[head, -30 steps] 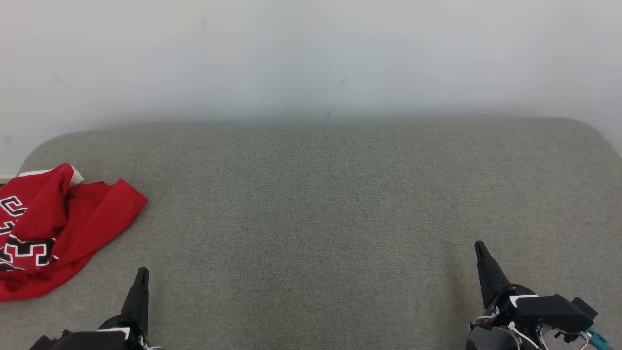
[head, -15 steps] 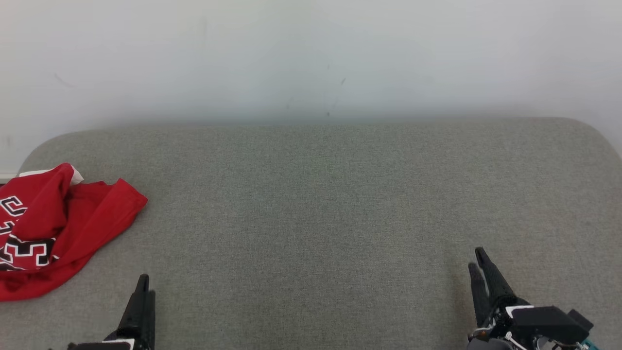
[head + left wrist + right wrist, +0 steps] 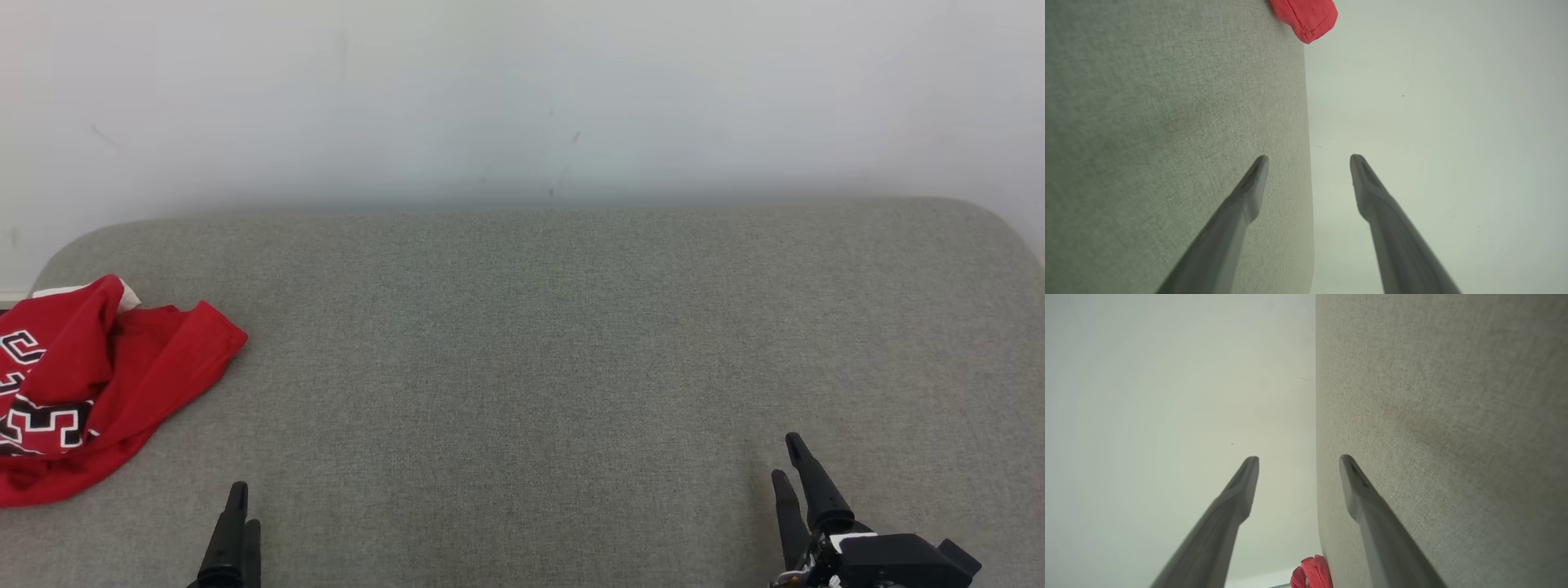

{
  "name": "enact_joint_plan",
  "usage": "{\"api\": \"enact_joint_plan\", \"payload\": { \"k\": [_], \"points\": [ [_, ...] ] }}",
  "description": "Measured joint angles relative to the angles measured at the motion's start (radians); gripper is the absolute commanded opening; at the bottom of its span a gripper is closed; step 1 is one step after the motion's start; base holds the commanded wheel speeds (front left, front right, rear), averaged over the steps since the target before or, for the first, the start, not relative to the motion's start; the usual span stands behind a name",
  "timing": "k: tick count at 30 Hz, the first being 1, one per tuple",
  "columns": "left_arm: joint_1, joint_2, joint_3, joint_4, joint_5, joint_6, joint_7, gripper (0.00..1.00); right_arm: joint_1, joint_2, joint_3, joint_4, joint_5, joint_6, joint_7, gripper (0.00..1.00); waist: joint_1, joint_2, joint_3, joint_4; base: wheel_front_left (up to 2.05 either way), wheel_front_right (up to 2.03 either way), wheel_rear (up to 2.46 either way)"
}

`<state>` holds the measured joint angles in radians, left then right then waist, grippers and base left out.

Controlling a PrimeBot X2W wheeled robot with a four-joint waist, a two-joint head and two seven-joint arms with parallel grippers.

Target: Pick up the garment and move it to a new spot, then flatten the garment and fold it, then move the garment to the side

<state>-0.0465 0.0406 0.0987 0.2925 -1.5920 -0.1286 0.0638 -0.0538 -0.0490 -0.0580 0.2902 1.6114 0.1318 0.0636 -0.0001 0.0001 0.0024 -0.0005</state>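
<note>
The garment [image 3: 122,376] is a red jersey with black and white lettering, lying crumpled at the far left of the grey upholstered surface [image 3: 531,367]. Its red hem also shows as the garment [image 3: 1306,20] at the top of the left wrist view and as the garment [image 3: 1312,573] at the bottom of the right wrist view. My left gripper [image 3: 245,506] is low at the near left, to the right of the jersey and apart from it, fingers [image 3: 1249,192] spread and empty. My right gripper [image 3: 784,457] is at the near right, open and empty.
A pale wall [image 3: 522,98] stands behind the surface's far edge. The surface has rounded far corners [image 3: 996,220], and the jersey reaches its left edge.
Both grippers have drawn back toward the bottom of the head view. Their fingers, together a second ago, now stand apart. The jersey has not moved.
</note>
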Motion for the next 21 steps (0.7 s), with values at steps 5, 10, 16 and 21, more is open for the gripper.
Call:
{"api": "enact_joint_plan", "payload": {
  "k": [5, 10, 16, 21],
  "points": [
    [0.003, 0.0, 0.001, -0.006, 0.036, 0.0, -0.021, 1.0, -0.002, 0.0, 0.023, -0.006, -0.012, 0.0, -0.025, 1.0, 0.0, 0.0, -0.001, 0.0, 0.0, 0.0, 0.0],
    [0.006, 0.0, 0.002, -0.01, 0.098, 0.0, -0.045, 1.0, -0.003, 0.0, 0.032, -0.011, -0.049, 0.0, -0.047, 1.0, 0.0001, 0.0, -0.001, 0.002, 0.0, 0.0, 0.0],
    [0.006, 0.001, 0.004, -0.017, 0.195, 0.0, -0.072, 1.0, -0.003, 0.0, 0.048, -0.014, -0.128, 0.0, -0.074, 1.0, 0.0001, 0.0, -0.001, 0.004, 0.0, 0.0, 0.0],
    [0.007, 0.001, -0.003, -0.022, 0.283, 0.001, -0.091, 1.0, -0.004, 0.0, 0.052, -0.012, -0.207, 0.0, -0.092, 1.0, 0.0, 0.0, -0.001, 0.006, 0.0, 0.0, 0.0]
  ]
}}
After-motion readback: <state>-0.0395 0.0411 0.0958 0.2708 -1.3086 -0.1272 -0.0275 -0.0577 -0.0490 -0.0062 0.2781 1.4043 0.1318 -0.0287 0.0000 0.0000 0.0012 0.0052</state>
